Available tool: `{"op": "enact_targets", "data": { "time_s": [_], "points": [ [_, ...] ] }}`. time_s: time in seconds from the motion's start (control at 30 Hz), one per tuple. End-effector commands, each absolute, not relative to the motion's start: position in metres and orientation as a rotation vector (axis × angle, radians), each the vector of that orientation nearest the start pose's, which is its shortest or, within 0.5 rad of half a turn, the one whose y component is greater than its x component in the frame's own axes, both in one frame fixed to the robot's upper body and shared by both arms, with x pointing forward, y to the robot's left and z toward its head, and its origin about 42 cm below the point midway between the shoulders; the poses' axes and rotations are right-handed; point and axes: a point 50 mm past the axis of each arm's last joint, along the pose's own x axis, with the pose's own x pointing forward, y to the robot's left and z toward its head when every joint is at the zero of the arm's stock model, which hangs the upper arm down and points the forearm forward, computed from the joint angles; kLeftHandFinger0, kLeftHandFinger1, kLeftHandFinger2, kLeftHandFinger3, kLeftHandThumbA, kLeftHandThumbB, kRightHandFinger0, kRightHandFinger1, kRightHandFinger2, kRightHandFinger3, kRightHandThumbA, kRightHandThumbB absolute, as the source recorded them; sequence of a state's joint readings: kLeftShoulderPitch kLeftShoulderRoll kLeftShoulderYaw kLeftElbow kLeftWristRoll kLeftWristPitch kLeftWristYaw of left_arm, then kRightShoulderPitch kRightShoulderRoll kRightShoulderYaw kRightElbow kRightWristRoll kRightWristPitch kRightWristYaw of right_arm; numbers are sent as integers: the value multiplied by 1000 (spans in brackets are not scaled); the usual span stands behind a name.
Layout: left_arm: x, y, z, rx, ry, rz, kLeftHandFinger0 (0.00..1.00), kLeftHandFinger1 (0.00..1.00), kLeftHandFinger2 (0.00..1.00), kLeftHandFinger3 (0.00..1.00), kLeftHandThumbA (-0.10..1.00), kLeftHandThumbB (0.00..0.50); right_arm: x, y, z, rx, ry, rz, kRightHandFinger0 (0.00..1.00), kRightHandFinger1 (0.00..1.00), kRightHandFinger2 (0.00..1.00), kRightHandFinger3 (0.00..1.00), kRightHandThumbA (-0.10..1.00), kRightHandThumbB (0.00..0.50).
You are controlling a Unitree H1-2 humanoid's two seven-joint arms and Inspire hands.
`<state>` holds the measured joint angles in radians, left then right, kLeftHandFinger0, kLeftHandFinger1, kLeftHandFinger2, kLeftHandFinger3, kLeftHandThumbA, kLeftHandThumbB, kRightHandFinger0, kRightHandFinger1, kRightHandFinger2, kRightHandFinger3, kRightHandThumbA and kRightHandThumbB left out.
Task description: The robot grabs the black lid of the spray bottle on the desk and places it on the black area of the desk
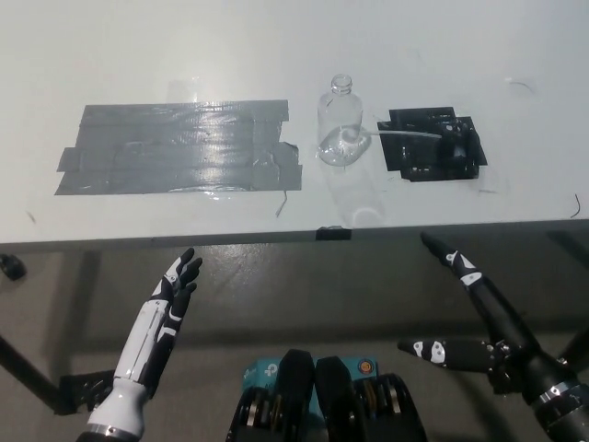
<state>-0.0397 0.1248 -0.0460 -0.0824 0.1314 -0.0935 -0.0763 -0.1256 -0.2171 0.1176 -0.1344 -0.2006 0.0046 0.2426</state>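
From the head camera, the black lid (453, 143) lies on the black patch (433, 145) of the white desk (184, 55), its thin tube reaching toward the clear bottle (339, 124) that stands uncapped just beside the patch. Both hands are below the desk's near edge, holding nothing: the white left hand (177, 281) with fingers slightly apart, the black right hand (479, 318) with fingers spread wide.
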Motion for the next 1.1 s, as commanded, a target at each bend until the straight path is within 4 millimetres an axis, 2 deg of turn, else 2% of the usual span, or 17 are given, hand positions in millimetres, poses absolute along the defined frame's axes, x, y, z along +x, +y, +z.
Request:
{"op": "enact_targets", "data": {
  "time_s": [0.0,0.47,0.57,0.7,0.87,1.07],
  "points": [
    [295,230,146,280,-262,-139,1000,1000,1000,1000,1000,61,318,-220,175,-463,-258,361,1000,1000,1000,1000,1000,337],
    [298,231,147,265,-258,-150,1000,1000,1000,1000,1000,45,322,-217,175,-478,-255,377,1000,1000,1000,1000,1000,337],
    [298,230,147,269,-254,-158,1000,1000,1000,1000,1000,55,322,-215,174,-490,-263,390,1000,1000,1000,1000,1000,319],
    [297,229,147,279,-248,-184,1000,1000,1000,1000,1000,84,321,-211,172,-506,-259,406,1000,1000,1000,1000,1000,330],
    [296,228,146,312,-251,-210,1000,1000,1000,1000,1000,85,319,-206,172,-505,-242,424,1000,1000,1000,1000,1000,328],
    [295,227,144,314,-234,-218,1000,1000,1000,1000,1000,110,317,-206,170,-512,-240,424,1000,1000,1000,1000,1000,323]
  ]
}}
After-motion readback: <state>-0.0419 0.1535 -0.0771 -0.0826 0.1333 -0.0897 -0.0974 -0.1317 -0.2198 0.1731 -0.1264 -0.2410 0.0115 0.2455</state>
